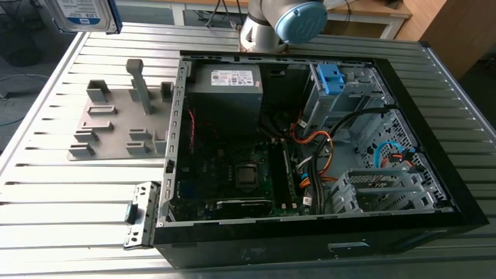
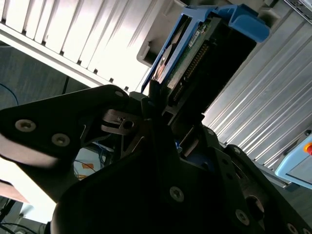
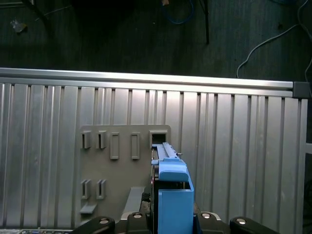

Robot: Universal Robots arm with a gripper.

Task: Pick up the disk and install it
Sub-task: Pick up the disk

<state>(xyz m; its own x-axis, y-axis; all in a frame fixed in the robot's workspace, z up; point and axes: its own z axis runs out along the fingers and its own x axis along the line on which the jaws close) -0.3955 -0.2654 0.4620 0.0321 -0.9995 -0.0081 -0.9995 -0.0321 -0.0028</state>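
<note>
One flat, rectangular silver disk [image 1: 81,14], faced with a white-and-blue label and edged by a bright blue plastic carrier frame, hangs at the exterior view's upper left corner, clear of the slatted aluminium table [image 1: 46,174]. The black two-fingered gripper [image 2: 170,109] is clamped on it. In the second wrist view the jaws pinch one short end and the disk's long axis runs straight out from them. Its green circuit-board face and connector row show there, and a blue tab of the frame sits at the far tip. In the first wrist view the disk is seen edge-on, pointing toward the flat grey plastic fixture plate [image 3: 124,165], roughly in line with the rectangular slot [image 3: 157,138] near the plate's corner. Judged from the exterior view, the disk is well above that plate. The open black computer case [image 1: 310,247] lies well apart from the disk, toward the exterior view's right and lower, beyond the plate. Its bare metal drive cage [image 1: 352,96] stands at the case's far right corner, with a small blue plastic bracket [image 1: 329,78] on it. Print covers the disk's label and the white sticker [image 1: 232,77] on the large grey box [image 1: 225,107] inside the case, but none of it can be made out.
</note>
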